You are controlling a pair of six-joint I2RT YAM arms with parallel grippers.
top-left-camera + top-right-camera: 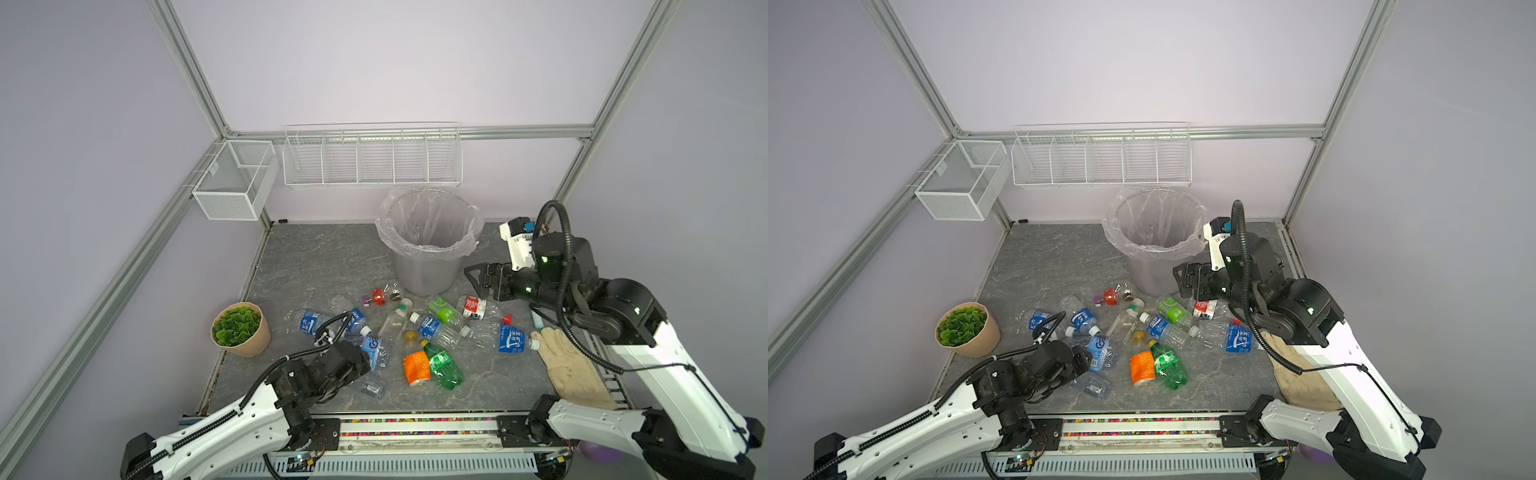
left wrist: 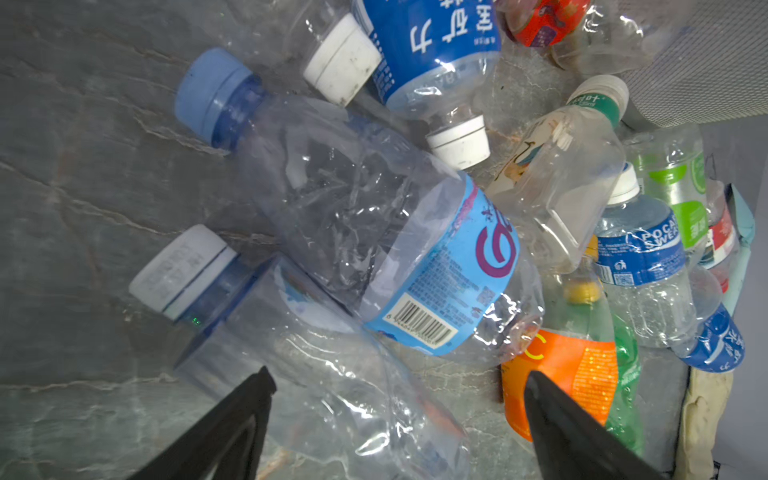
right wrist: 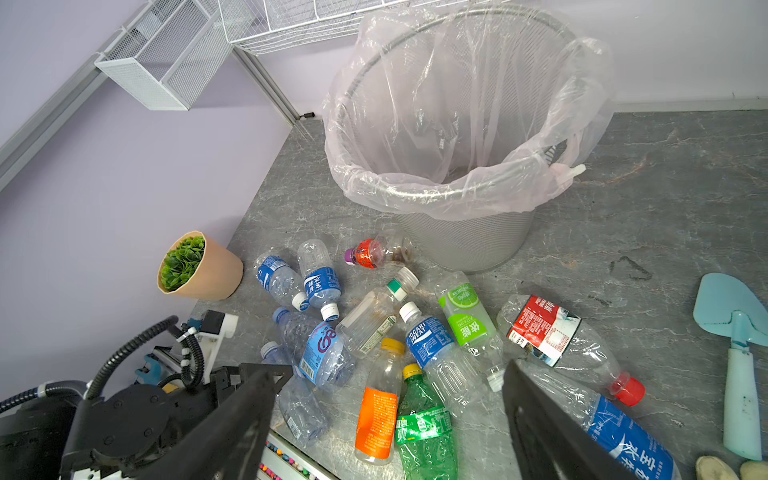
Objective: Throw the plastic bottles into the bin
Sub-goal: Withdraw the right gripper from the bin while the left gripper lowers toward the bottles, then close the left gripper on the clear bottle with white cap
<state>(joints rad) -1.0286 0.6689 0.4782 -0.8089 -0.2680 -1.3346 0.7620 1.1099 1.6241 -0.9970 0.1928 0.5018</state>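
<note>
On my left stands a potted green plant (image 1: 241, 330); on my right lie a beige work glove (image 1: 573, 370) and a pale-blue trowel (image 3: 735, 332). A white wire rack (image 1: 372, 160) and a mesh basket (image 1: 235, 178) hang behind.

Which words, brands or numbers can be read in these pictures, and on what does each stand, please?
"POCARI SWEAT": on the blue-labelled bottle.
"C": on the orange-labelled bottle.
Chinese characters on other bottles, such as the green-labelled bottle, and barcode digits on the light-blue-labelled bottle: too small or warped to read.
</note>
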